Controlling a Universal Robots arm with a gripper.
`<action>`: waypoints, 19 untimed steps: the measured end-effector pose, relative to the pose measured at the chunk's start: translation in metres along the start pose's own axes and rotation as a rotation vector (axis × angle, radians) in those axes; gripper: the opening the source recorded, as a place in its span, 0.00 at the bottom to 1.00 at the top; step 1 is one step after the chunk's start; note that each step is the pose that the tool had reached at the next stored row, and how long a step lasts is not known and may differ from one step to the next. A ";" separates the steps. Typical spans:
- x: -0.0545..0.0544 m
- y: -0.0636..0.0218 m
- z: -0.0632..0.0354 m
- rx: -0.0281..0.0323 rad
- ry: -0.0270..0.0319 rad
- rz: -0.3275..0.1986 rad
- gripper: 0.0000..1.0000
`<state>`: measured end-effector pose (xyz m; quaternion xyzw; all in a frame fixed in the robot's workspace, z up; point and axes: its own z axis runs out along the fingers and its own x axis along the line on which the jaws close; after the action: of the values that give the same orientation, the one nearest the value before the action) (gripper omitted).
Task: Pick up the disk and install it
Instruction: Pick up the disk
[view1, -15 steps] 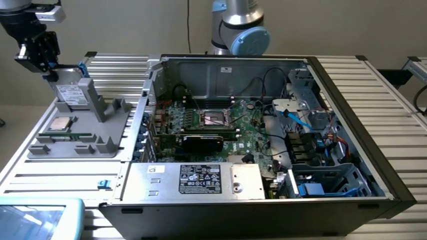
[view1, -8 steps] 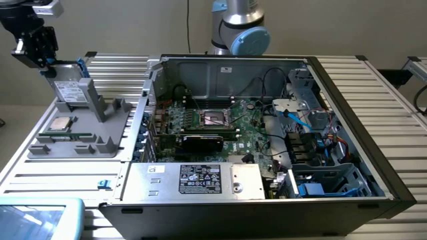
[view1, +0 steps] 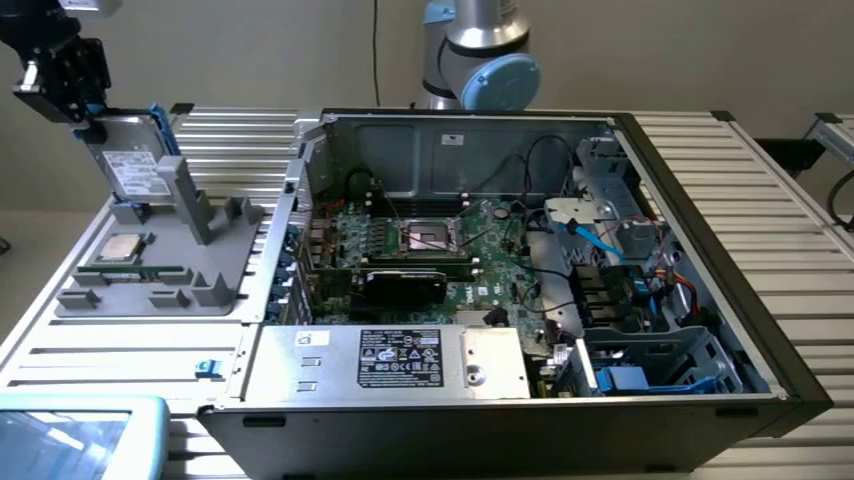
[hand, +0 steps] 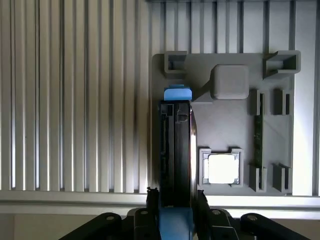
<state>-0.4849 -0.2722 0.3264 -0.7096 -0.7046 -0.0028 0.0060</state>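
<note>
The disk (view1: 130, 165) is a silver-grey drive with a white label and blue side rails. It stands on edge at the far corner of the grey fixture tray (view1: 160, 285), at the exterior view's left, beside the tray's upright post. My gripper (view1: 91, 118) comes down on it from above and is shut on its top edge. The wrist view looks straight down the disk's (hand: 177, 150) narrow edge. A black finger (hand: 151, 200) presses on each side of it and a blue tab (hand: 177, 93) shows at its far end. Whether the disk still rests on the tray I cannot tell.
The tray also carries a square processor chip (view1: 123, 247) and a memory stick (view1: 127, 270). At the exterior view's right lies the open computer case (view1: 694, 200), with its motherboard (view1: 434, 235), labelled silver box (view1: 400, 360) and drive cage (view1: 667, 365). The table (view1: 787, 200) is ribbed metal.
</note>
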 end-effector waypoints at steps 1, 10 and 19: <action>0.000 0.0001 -0.0024 0.0000 0.0000 0.000 0.37; 0.000 0.0000 -0.0350 -0.0001 0.0000 0.000 0.37; 0.001 0.0003 -0.0741 -0.0001 0.0000 0.000 0.37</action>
<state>-0.4843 -0.2722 0.4005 -0.7096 -0.7046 -0.0028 0.0060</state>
